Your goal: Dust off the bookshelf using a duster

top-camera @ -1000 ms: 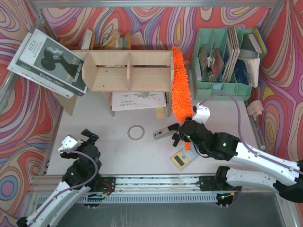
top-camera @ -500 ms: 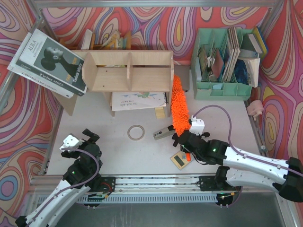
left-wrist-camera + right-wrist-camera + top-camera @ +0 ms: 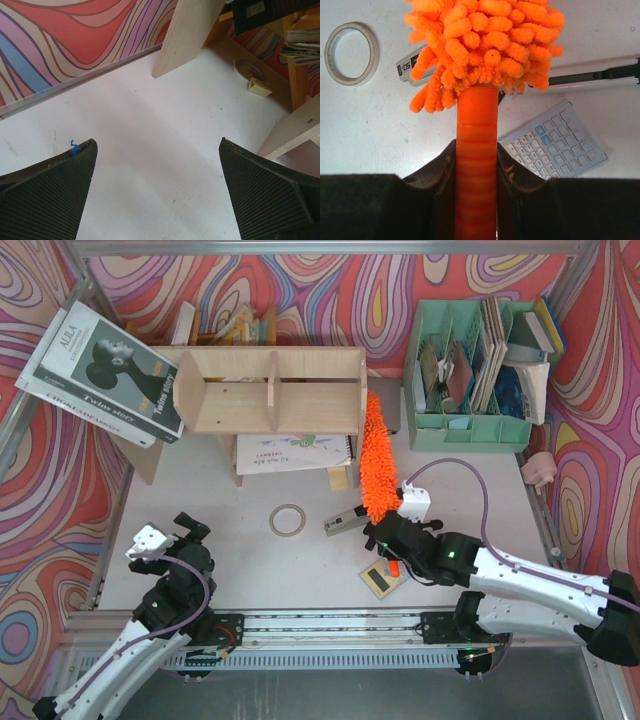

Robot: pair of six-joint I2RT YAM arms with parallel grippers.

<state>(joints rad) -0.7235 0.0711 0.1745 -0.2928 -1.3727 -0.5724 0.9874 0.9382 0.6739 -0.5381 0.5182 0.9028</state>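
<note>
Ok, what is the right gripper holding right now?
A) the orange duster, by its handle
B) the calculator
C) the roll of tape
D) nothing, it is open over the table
A: in the right wrist view the right gripper is closed on the duster, with its jaws pressed against both sides of the smooth orange handle just below the fluffy head.

I see my left gripper spread wide above the white worktop. Ahead stands a plywood side of the bookshelf, with a pale ring lying beneath the shelf.
</note>
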